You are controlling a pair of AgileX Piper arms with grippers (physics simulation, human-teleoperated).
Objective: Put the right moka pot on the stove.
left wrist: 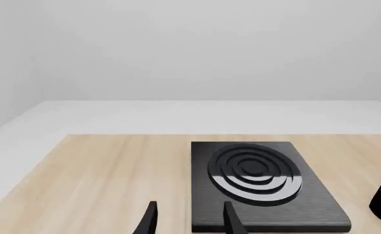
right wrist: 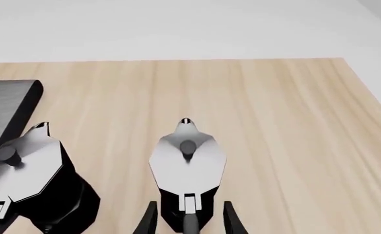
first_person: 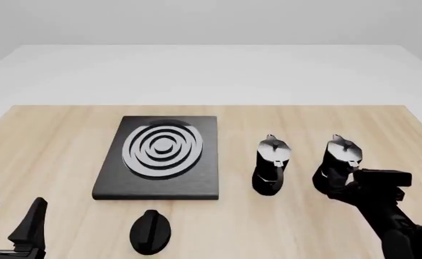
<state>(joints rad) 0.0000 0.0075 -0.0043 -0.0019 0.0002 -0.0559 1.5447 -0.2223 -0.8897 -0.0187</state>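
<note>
Leftmost in the front view, the left gripper point(first_person: 11, 218) sits low at the near edge of the wooden table point(first_person: 60, 135), its two dark fingers standing apart with bare wood between them; the left wrist view shows the same gap, with nothing held. Just to its right, near the front edge, lies a small black oval knob point(first_person: 150, 231), apart from everything else. Beyond the knob rests the stove point(first_person: 200, 178), a flat black slab whose silver-grey ring burner point(first_person: 163, 149) carries nothing. In the left wrist view the stove point(left wrist: 307, 195) lies ahead of the open fingers, slightly to one side.

Further right, well apart from the stove, stands the slimmer moka pot point(first_person: 271, 164), upright on the wood with its silver lid on. Beside it, with a clear gap between, stands the right moka pot point(first_person: 338, 164), also upright on the table, far from the stove. The right gripper point(first_person: 337, 186) reaches in from the lower right corner and sits at the near side of this pot, down by its base. In the right wrist view the right moka pot point(right wrist: 187, 165) lies centred between the two fingertips point(right wrist: 150, 217), its handle pointing back toward the camera. The jaws stand wide on either side of the pot's lower body, with a sliver of wood showing between each finger and the pot, so they are not gripping it.
</note>
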